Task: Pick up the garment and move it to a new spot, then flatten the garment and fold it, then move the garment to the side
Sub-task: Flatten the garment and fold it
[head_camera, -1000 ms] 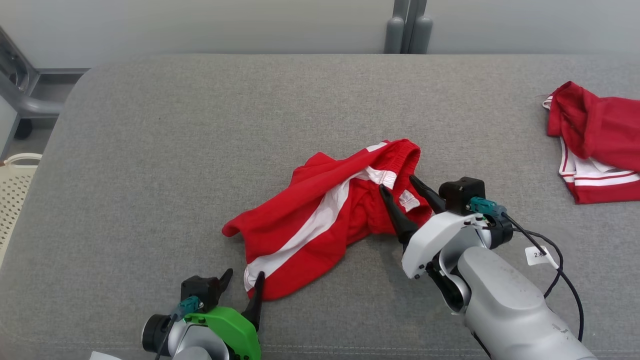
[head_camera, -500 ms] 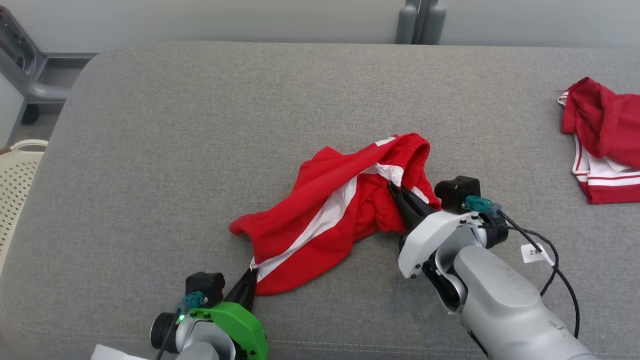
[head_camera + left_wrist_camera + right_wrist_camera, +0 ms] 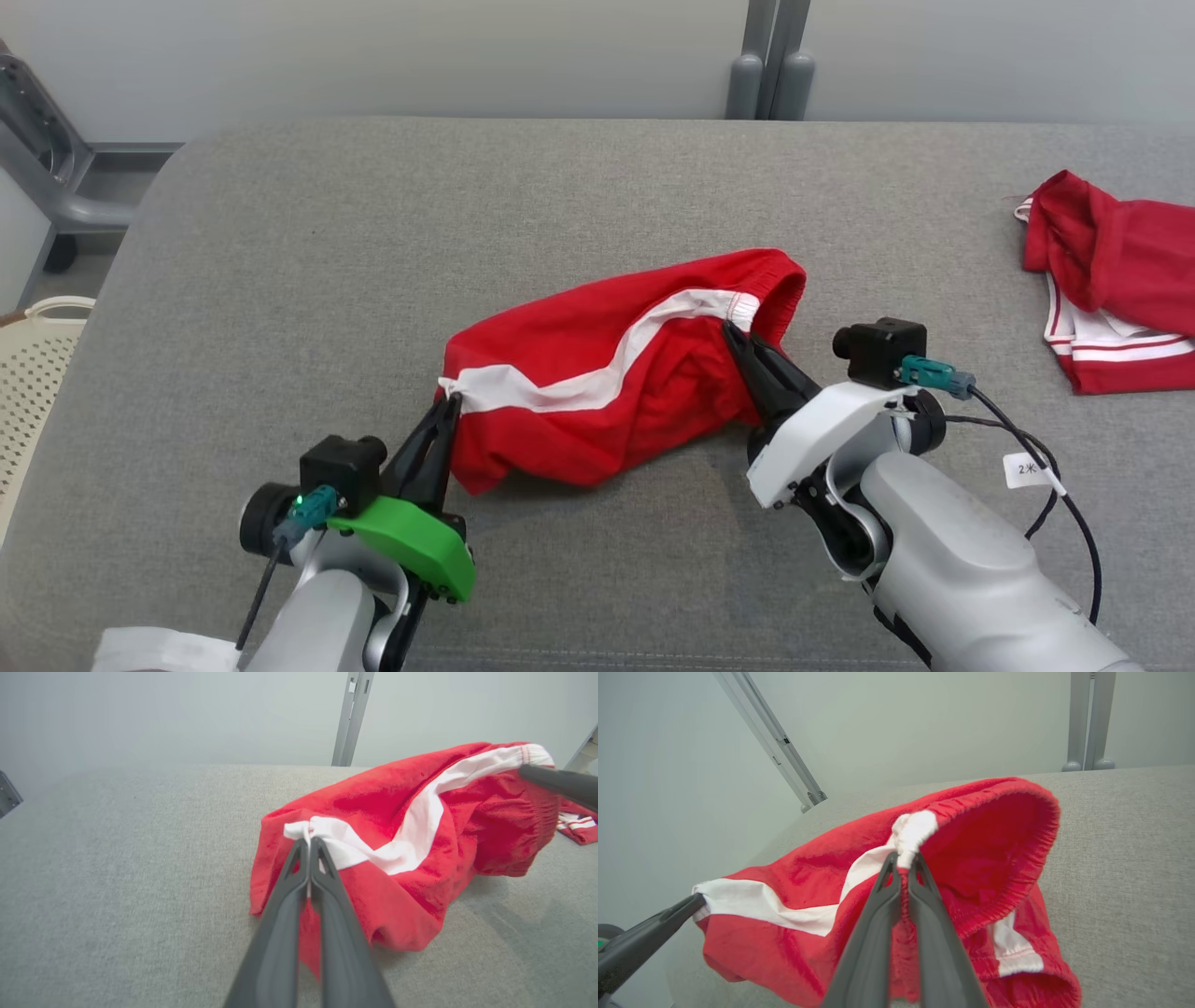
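Left gripper (image 3: 450, 403) and right gripper (image 3: 731, 329) each pinched an end of the garment (image 3: 579, 373): pickup step, it looked, needing an even, level carry next.

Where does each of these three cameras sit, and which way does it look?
Head view: on the robot's head, looking forward and down at the grey table; both arms show, left claw and right claw shut on the red shorts.
Left wrist view: on the left wrist, looking along its fingers at the stripe's hem end; the right claw shows at right.
Right wrist view: on the right wrist, looking along its fingers at the waistband; the left claw shows lower left.
Shared: both wrist views show the shorts between both claws.
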You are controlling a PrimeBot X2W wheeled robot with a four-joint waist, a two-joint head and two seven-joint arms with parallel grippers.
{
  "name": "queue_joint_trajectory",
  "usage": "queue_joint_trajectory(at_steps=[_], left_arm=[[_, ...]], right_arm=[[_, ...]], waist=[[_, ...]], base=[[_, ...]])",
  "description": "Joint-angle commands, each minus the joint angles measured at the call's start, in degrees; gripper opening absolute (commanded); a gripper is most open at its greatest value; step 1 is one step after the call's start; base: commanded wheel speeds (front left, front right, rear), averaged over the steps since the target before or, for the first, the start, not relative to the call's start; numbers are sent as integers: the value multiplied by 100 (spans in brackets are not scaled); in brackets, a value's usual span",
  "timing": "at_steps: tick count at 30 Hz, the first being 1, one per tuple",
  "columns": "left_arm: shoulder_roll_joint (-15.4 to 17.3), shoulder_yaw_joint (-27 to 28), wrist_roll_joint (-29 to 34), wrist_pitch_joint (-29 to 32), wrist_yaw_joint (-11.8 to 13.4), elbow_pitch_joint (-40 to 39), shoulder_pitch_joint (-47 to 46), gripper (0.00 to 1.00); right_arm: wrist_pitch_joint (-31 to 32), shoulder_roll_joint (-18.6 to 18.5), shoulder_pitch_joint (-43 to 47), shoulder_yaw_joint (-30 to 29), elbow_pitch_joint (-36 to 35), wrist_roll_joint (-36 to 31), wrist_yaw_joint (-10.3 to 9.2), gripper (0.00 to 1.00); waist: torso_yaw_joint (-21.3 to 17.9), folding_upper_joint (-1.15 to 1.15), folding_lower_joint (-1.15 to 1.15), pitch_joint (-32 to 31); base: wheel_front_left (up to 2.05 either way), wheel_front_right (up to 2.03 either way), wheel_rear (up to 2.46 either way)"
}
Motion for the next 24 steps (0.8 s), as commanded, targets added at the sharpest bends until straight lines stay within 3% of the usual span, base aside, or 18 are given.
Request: queue_joint_trajectory(at_steps=[1, 6, 11, 18, 24], left_arm=[[144, -11, 102, -12, -15, -255, -91, 0], [566, -318, 35, -11, -12, -831, -614, 0], [1074, -692, -230, 179, -12, -1078, -1779, 0], [1492, -882, -766, 564, -13, -1022, -3364, 0], [1667, -1178, -1152, 782, -13, -612, -4965, 0]], right_arm=[[-23, -115, -54, 148, -148, 356, 0, 0], [289, -450, -456, 527, -825, 1493, 0, 0], [566, -786, -1281, 614, -1192, 2203, 0, 0], [797, -905, -2595, 578, -948, 2610, 0, 0], [1049, -697, -4019, 386, -156, 2972, 0, 0]], waist=[[-73, 0, 0, -67], [-217, 0, 0, 0], [-347, 0, 0, 326], [-493, 0, 0, 925], [-648, 0, 0, 1555]], base=[[0, 0, 0], [0, 0, 0], [0, 0, 0], [0, 0, 0], [0, 0, 0]])
